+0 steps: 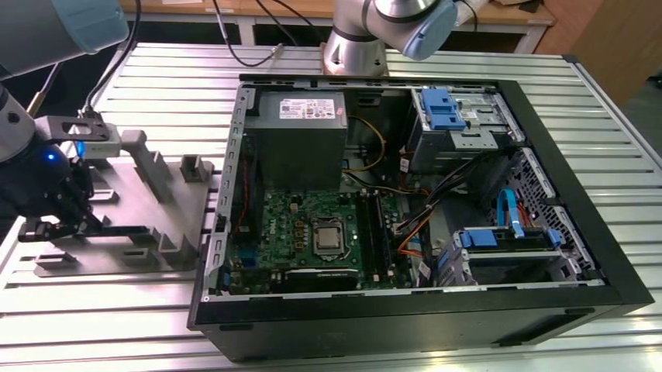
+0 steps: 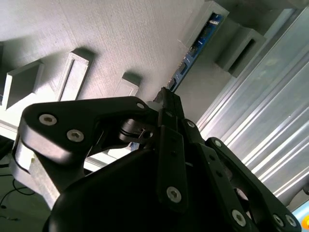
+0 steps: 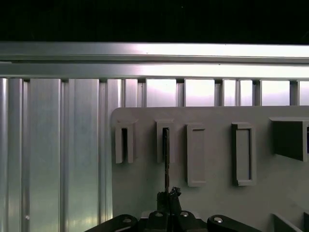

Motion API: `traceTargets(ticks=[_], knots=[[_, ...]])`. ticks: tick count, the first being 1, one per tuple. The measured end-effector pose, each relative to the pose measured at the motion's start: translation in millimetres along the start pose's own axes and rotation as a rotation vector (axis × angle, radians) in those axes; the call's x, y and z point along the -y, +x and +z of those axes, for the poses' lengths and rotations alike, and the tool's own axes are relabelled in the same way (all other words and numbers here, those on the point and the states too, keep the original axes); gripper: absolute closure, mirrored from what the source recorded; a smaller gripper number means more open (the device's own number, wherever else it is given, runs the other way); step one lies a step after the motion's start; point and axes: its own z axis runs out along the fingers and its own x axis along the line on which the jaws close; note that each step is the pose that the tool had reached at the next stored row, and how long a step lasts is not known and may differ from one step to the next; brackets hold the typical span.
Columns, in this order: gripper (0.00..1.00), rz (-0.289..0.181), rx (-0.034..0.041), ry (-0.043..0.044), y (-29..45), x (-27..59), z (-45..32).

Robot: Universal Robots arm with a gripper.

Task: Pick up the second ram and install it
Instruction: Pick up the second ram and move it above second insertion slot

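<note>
The second ram [image 2: 193, 50] is a thin blue board standing on edge in the slotted blocks of the grey tray [image 2: 120, 29]. In the first wrist view the second ram [image 3: 166, 164] is a dark line running from a slot block of the tray [image 3: 135, 193] to my fingertips. My gripper [image 2: 166, 99] is shut on the near end of the stick, its black fingers pressed on both faces. I cannot tell whether the stick is lifted clear of its slots. In the exterior view my gripper [image 1: 46, 223] hangs low over the tray [image 1: 124, 263] at that view's left.
An open black computer case [image 1: 579, 232] lies at the exterior view's right, holding a green motherboard [image 1: 294, 221], a grey power-supply box [image 1: 300, 116], blue drive brackets [image 1: 439, 108] and loose cables. Upright tray blocks [image 1: 145, 155] stand close to the arm. The table [image 1: 155, 70] is ribbed aluminium.
</note>
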Motion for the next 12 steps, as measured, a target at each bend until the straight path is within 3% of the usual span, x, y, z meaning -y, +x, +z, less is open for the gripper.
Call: traceTargets(ticks=[5, 12], knots=[[0.89, 0.000, -0.0001, 0.0000, -0.1, 0.1, -7.2], [0.89, 0.000, 0.0000, 0.0000, -0.6, 0.5, -27.9]])
